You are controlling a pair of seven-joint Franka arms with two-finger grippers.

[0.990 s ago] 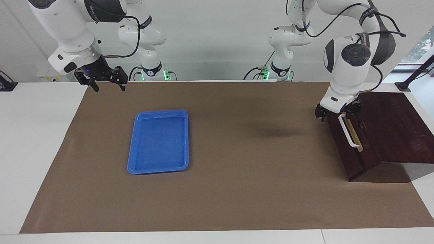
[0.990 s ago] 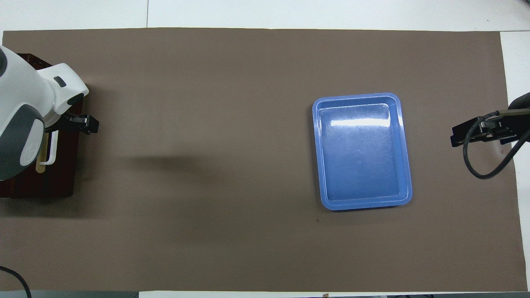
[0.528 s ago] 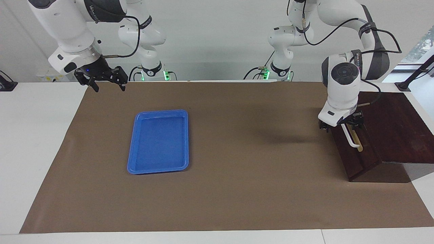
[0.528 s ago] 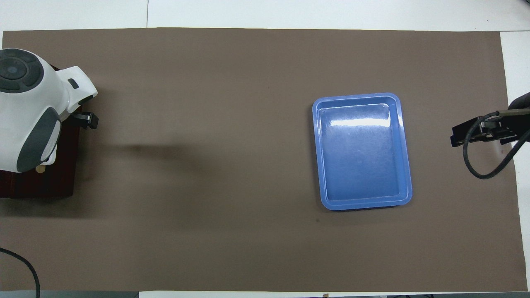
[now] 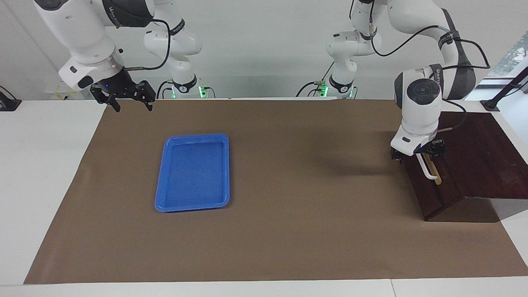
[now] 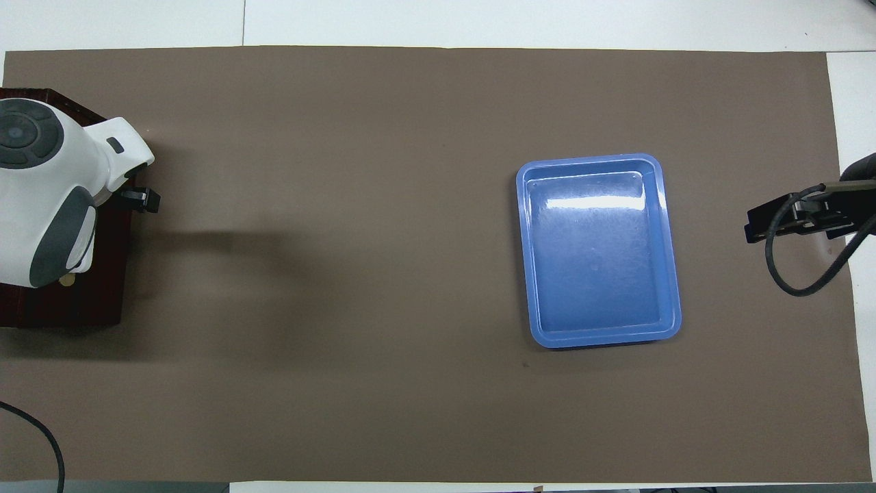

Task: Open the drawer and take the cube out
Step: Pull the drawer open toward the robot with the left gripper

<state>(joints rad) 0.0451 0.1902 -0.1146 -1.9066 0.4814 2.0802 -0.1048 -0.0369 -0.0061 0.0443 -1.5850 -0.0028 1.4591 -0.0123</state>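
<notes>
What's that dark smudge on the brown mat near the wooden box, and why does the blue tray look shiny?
Facing view: the smudge is a soft shadow cast by the left arm, whose left gripper is at the drawer handle. Overhead view: the same shadow stretches along the mat beside that arm, and the tray shows a white streak of glare from the lights above.

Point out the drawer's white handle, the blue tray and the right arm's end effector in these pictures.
Handle (image 5: 428, 172): facing view, on the white bar's lower stretch.
Blue tray (image 6: 597, 253): overhead view, on its bare floor.
Right end effector (image 5: 131, 104): facing view, midway between its open fingertips.
</notes>
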